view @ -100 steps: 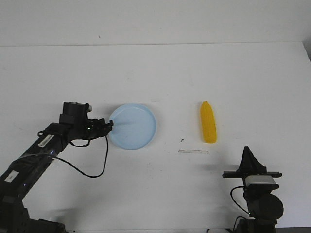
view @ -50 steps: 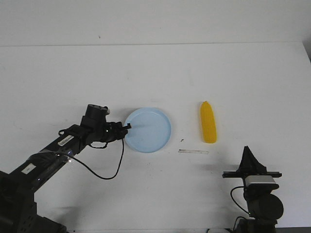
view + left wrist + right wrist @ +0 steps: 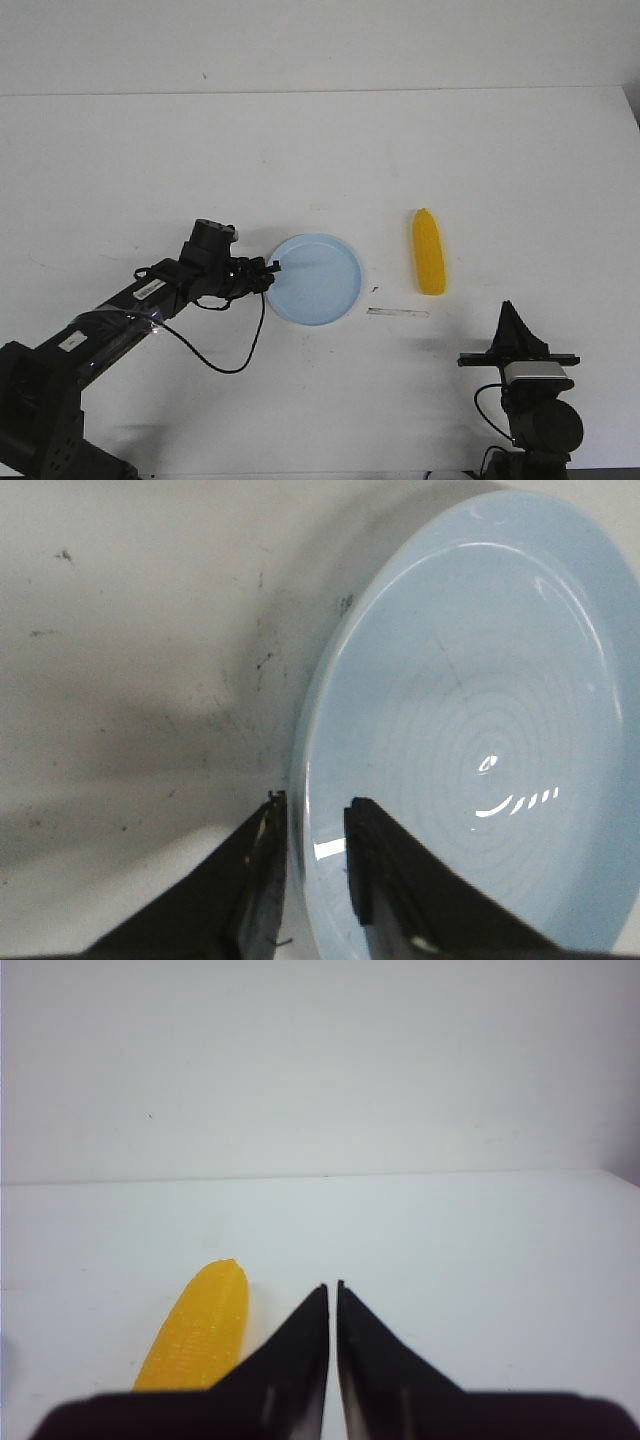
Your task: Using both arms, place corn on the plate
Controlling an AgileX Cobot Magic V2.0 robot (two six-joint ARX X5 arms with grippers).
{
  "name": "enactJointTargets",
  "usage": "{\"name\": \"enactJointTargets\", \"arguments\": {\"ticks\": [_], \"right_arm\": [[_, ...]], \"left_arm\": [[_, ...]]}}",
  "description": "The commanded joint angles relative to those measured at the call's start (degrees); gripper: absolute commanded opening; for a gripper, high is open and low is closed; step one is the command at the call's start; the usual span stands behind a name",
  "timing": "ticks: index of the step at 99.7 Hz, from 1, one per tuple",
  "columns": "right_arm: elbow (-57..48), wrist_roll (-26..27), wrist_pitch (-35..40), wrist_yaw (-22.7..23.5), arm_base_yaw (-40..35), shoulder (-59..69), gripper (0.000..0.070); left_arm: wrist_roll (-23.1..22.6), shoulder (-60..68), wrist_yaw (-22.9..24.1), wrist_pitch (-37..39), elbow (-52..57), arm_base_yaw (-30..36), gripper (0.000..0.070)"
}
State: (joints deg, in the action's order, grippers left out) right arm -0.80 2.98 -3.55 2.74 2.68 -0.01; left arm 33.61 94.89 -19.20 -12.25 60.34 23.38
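The corn (image 3: pixel 429 266) lies on the white bench (image 3: pixel 320 160), right of centre, with its long axis running away from the robot: pointed tip at the far end, blunt end nearest. The right gripper (image 3: pixel 512 312) is held up above the bench's near edge, just behind and a little to the right of that blunt end, its two black fingers pressed together and holding nothing. In its wrist view the corn (image 3: pixel 198 1328) lies ahead and off to one side of the fingertips (image 3: pixel 333 1290), so I'd say this arm is plainly the nearer one and would need to open and shift leftward to straddle the cob across its width.

The left gripper (image 3: pixel 270 267) is slightly open at the near-left rim of the pale blue plate (image 3: pixel 318 278), one finger above the rim (image 3: pixel 296 810) and one below. The plate is well apart from the corn, to its left, with a thin strip (image 3: pixel 398 313) lying between them.
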Motion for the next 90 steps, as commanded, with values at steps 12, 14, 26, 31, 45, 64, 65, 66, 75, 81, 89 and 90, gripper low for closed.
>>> {"name": "enactJointTargets", "arguments": {"ticks": [12, 14, 26, 31, 45, 64, 65, 66, 75, 81, 89, 90], "right_arm": [[0.07, -0.22, -0.68, -0.17, 0.02, 0.09, 0.0013], [0.07, -0.22, -0.68, -0.17, 0.02, 0.07, 0.0013], [0.07, -0.22, -0.68, -0.17, 0.02, 0.07, 0.0013], [0.07, -0.22, -0.68, -0.17, 0.02, 0.07, 0.0013], [0.07, -0.22, -0.68, -0.17, 0.02, 0.09, 0.0013], [0.07, -0.22, -0.68, -0.17, 0.02, 0.07, 0.0013], [0.07, -0.22, -0.68, -0.17, 0.02, 0.07, 0.0013], [0.07, -0.22, -0.68, -0.17, 0.02, 0.07, 0.0013], [0.07, -0.22, -0.68, -0.17, 0.02, 0.07, 0.0013], [0.07, -0.22, -0.68, -0.17, 0.02, 0.09, 0.0013], [0.07, -0.22, -0.68, -0.2, 0.02, 0.07, 0.0013], [0.07, -0.22, -0.68, -0.17, 0.02, 0.07, 0.0013]], "left_arm": [[-1.2, -1.18, 0.11, 0.28, 1.03, 0.07, 0.0164], [-1.57, -1.75, 0.11, 0.24, 1.03, -0.04, 0.0164], [-4.63, -5.86, 0.22, 0.0, 1.03, -0.7, 0.0162], [-6.62, -7.89, 0.9, -0.02, 1.03, -0.94, 0.0159], [-11.61, -14.56, 8.31, 0.0, 1.01, -1.51, 0.0107], [-19.61, -24.15, 18.14, 1.16, 0.96, -4.68, 0.0001], [-20.22, -24.63, 18.43, 1.25, 0.96, -4.87, 0.0001], [-20.94, -25.11, 18.73, 1.31, 0.96, -5.09, 0.0001], [-29.33, -29.14, 21.38, 2.01, 0.94, -6.91, 0.0001], [-33.75, -31.56, 21.88, 2.08, 0.9, -8.09, 0.0001], [-35.74, -34.75, 21.88, 2.25, 0.26, -10.34, 0.0001], [-35.74, -35.17, 21.88, 2.34, 0.11, -10.64, 0.0001]]}}
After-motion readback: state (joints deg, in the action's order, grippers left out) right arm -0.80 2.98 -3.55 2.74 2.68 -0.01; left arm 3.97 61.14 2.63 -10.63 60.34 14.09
